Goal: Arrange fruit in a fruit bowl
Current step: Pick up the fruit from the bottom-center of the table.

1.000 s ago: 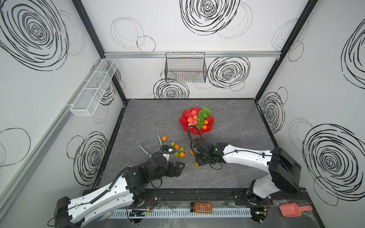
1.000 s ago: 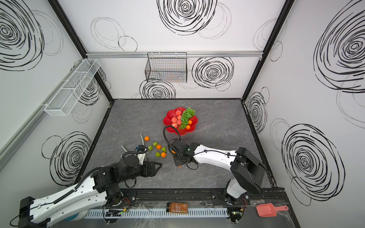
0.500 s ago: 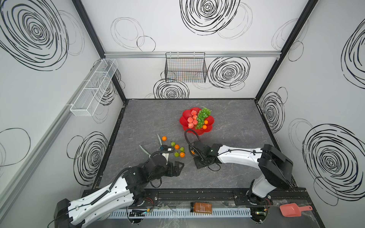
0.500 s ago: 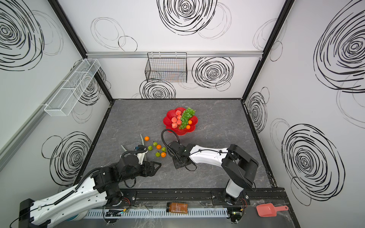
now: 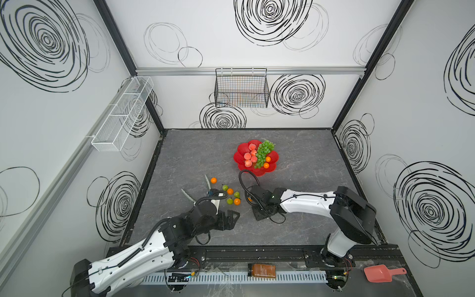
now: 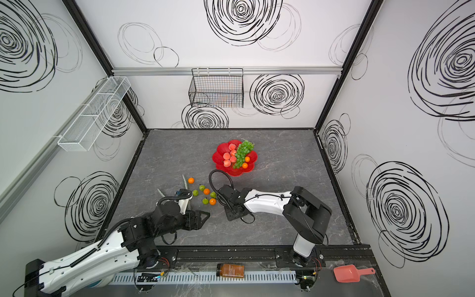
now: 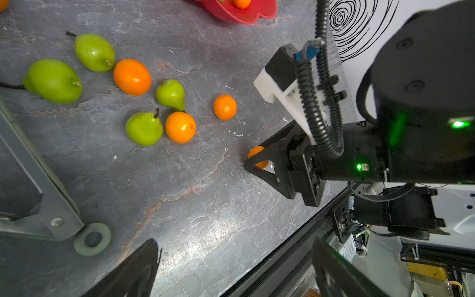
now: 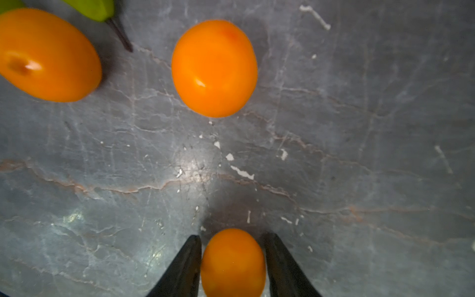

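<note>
Tangerine [image 8: 232, 262] snug between fingers [image 8: 185, 267] of right gripper [image 8: 232, 235].

Right hand [image 8: 231, 237] w/ tangerine [image 8: 232, 264] cut off at pic edge, blurry.

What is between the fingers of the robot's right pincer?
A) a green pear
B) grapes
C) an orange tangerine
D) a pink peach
C: in the right wrist view the two black fingers of the right pincer clasp a tangerine.

The grey marbled surface [image 5: 295, 226] is occupied by a red fruit bowl [image 5: 253, 172], scattered tangerines [image 5: 213, 180] and green pears [image 5: 225, 187].
</note>
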Action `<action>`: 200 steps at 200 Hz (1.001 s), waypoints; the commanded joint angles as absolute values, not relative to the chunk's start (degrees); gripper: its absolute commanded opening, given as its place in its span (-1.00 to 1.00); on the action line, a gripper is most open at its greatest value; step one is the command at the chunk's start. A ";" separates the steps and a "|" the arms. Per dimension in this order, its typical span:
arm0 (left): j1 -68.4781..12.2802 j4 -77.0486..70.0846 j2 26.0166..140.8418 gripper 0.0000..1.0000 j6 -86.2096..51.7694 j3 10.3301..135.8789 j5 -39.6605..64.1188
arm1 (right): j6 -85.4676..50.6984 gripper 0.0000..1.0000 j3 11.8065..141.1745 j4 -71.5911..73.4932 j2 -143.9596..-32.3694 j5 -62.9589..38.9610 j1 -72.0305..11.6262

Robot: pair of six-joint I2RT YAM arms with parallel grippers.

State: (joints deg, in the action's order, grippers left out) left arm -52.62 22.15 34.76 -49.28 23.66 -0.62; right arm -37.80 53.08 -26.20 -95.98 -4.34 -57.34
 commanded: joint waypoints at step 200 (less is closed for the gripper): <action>-51.76 20.69 35.76 0.92 -47.06 25.91 -1.15 | -41.82 -0.39 52.29 -27.58 -92.37 -3.02 -56.88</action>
